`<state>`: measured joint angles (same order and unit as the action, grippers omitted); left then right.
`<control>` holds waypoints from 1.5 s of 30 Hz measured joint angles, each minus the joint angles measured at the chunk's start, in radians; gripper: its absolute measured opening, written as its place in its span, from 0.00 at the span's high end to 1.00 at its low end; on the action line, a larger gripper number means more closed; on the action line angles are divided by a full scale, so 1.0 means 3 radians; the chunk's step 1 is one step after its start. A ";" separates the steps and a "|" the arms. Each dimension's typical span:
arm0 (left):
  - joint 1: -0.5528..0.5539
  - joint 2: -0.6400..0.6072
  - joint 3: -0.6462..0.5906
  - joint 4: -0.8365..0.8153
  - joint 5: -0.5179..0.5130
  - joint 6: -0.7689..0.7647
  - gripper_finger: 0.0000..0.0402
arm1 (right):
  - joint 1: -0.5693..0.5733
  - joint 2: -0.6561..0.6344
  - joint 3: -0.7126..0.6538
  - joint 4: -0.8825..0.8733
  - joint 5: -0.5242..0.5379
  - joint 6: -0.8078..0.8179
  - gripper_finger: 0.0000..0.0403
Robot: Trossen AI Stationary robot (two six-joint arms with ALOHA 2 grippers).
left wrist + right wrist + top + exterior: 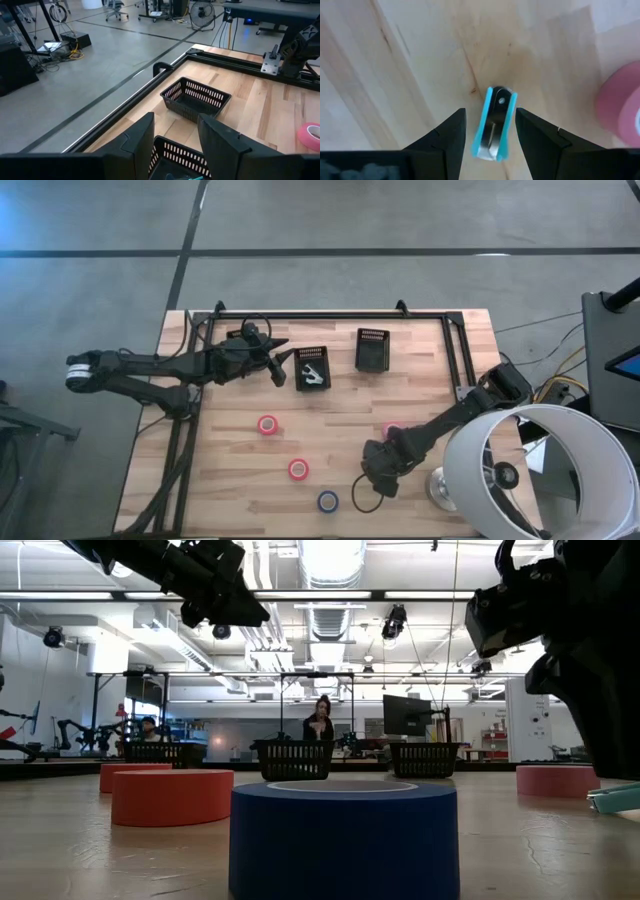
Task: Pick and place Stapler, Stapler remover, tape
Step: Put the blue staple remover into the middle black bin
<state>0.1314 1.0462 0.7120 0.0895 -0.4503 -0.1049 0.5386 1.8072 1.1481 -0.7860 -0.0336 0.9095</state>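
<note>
Wooden table (pixel 420 60) bears stapler remover (pixel 495 125) between right pincer's (pixel 490 137) spread fingers.

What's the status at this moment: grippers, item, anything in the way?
Left gripper open over the left basket. Right gripper open, astride the blue staple remover on the table. Pink tape close beside it.

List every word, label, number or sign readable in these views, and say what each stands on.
None can be read in any view.
Tape rolls: the blue one and the red ones show plain bands, no print.
Black baskets: no labels visible.
Blue-sided stapler remover between the right end effector's fingers: no marking visible.
Lamp shade: plain white.
Monitor in the room behind: too dark and distant to read.
</note>
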 joint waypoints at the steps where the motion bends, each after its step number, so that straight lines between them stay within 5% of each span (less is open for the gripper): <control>1: 0.0000 0.0000 0.0000 0.0000 0.0000 0.0000 0.61 | 0.0000 0.0000 0.0000 -0.0001 0.0039 -0.0013 0.58; 22: -0.0001 0.0000 0.0000 0.0000 0.0002 -0.0012 0.61 | 0.0000 -0.0012 -0.0340 0.0139 0.0093 0.0272 0.59; 36: -0.0001 0.0000 0.0000 0.0000 0.0001 -0.0015 0.61 | -0.0056 -0.0005 -0.0332 0.0159 0.0155 -0.0212 0.80; 45: -0.0001 0.0000 0.0000 0.0000 0.0003 -0.0096 0.61 | -0.0441 0.0007 -0.0044 0.0268 0.0909 -0.0926 0.72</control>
<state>0.1310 1.0462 0.7120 0.0895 -0.4496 -0.1337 0.4064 1.8095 1.1348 -0.7055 0.2392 0.6316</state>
